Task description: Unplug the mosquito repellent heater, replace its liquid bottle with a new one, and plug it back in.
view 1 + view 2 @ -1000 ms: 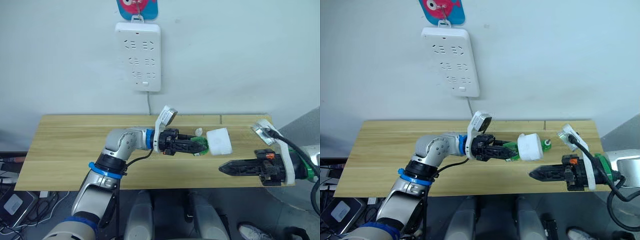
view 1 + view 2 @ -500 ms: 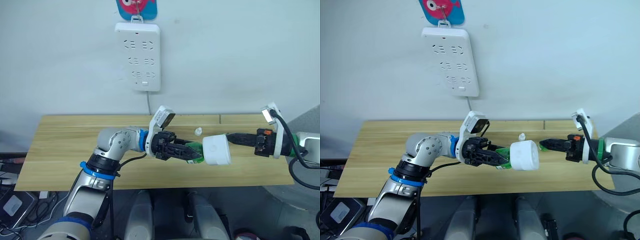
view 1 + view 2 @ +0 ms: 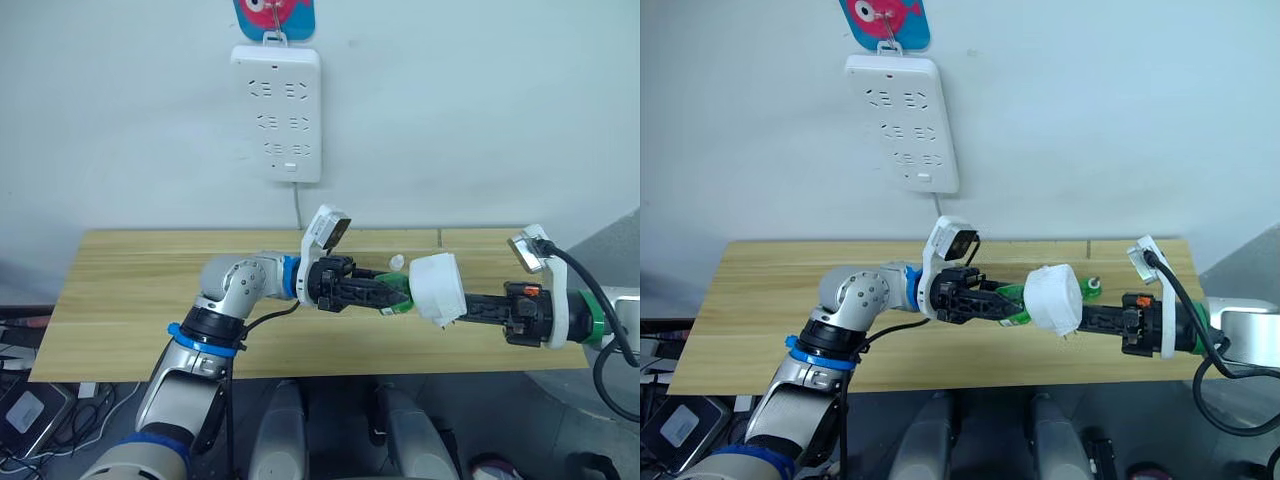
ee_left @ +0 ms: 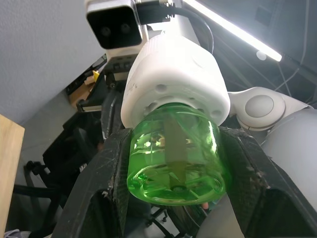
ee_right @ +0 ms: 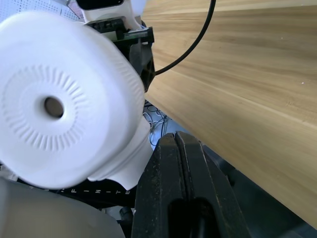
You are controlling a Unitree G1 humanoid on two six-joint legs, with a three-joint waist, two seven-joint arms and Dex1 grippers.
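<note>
Left claw (image 4: pixel 173 198) is pinching the green liquid bottle (image 4: pixel 174 151) by its base, seated in the white mosquito repellent heater (image 3: pixel 437 288) held above the desk (image 3: pixel 130 300). Right claw (image 5: pixel 183 163) is pressed together beside the heater. Light, smooth plastic; gripping the heater's sides looks safest.

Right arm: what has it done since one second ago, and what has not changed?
The right end effector, fingers shut, moved toward the wall and now lies close beside the heater, which has tilted a little. The left end effector stayed clamped on the green bottle fitted in the heater.
</note>
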